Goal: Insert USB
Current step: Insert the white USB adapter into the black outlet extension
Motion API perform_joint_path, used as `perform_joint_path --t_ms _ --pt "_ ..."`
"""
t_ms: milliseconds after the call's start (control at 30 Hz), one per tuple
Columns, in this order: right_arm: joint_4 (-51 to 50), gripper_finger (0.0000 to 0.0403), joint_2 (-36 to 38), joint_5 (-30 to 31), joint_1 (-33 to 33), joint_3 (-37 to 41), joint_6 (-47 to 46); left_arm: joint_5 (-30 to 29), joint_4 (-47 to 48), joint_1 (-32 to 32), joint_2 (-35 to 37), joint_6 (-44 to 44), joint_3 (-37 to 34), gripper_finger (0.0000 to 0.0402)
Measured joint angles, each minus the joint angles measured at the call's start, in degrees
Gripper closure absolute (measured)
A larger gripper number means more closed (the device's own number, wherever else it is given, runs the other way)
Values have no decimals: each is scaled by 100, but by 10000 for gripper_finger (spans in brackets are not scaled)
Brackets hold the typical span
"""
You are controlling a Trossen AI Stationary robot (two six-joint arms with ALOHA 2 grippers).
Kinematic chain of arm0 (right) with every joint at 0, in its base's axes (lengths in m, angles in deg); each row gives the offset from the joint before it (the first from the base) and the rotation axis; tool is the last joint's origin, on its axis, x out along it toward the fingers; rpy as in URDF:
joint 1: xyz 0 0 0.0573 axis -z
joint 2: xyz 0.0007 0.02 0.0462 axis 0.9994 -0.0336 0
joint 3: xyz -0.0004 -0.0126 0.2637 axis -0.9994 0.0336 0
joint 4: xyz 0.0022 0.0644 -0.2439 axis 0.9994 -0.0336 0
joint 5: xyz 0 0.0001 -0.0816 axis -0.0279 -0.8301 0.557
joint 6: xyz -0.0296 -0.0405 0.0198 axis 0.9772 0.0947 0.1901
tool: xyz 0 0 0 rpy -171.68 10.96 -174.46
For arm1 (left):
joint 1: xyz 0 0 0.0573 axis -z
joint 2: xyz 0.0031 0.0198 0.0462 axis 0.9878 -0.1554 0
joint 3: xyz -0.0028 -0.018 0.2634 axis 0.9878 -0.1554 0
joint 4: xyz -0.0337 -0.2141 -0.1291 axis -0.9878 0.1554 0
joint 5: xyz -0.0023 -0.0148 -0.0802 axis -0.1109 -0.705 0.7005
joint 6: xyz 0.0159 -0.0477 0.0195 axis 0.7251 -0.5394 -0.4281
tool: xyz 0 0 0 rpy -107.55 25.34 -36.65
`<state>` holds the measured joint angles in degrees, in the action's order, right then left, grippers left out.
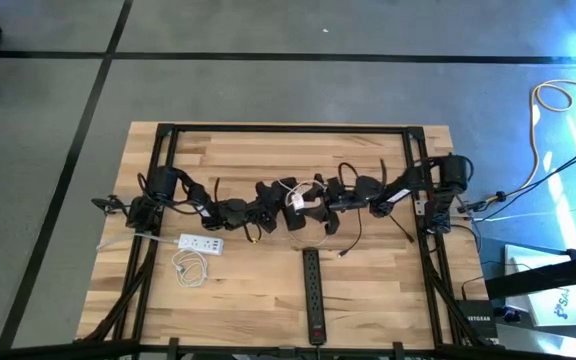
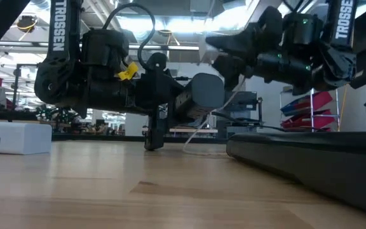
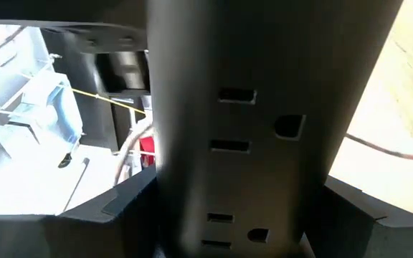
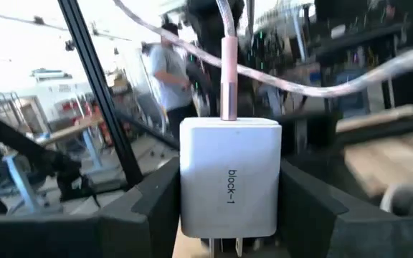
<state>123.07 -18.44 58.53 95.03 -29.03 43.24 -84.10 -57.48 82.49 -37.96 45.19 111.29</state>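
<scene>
Both arms meet over the middle of the table. My left gripper (image 1: 271, 212) is shut on a short black power strip (image 3: 235, 129), whose outlet face shows in the left wrist view. My right gripper (image 1: 310, 200) is shut on a white charger block (image 4: 229, 179) marked "block-1". A pink USB cable (image 4: 229, 64) is plugged into one end of the block, and metal prongs (image 4: 224, 247) stick out of the other end. In the low view the block (image 2: 210, 46) hangs above and to the right of the held strip (image 2: 202, 92), apart from it. My left gripper pinches the black power strip by its two long sides (image 3: 160, 179) between its fingers (image 3: 113, 208). The fingers come level from the table's left and lie across the strip. The strip's outlet face is turned toward the wrist. My right gripper pinches the white charger block by its two side faces (image 4: 188, 201) between its fingers (image 4: 142, 208). The fingers come roughly level from the table's right. The block is lifted clear of the table, and the pink cable hangs slack from it.
A white power strip (image 1: 200, 243) and a coiled white cable (image 1: 190, 268) lie on the near left of the table. A long black power strip (image 1: 313, 295) lies near the front edge. Black frame rails (image 1: 158, 180) run along the table's sides. A person (image 4: 167, 72) stands in the room beyond.
</scene>
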Motion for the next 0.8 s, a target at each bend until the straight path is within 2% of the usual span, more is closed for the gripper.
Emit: perform_joint_path --t_ms 167,633,800 --pt "-25 230 -329 45 -23 -101 106 9 -174 2 -11 139 2 141" --pt "10 230 -338 94 -8 -118 575 0 -227 -2 -11 -53 9 141" --pt "-365 230 -323 86 -24 -209 714 -2 -362 -2 -13 -40 28 141"
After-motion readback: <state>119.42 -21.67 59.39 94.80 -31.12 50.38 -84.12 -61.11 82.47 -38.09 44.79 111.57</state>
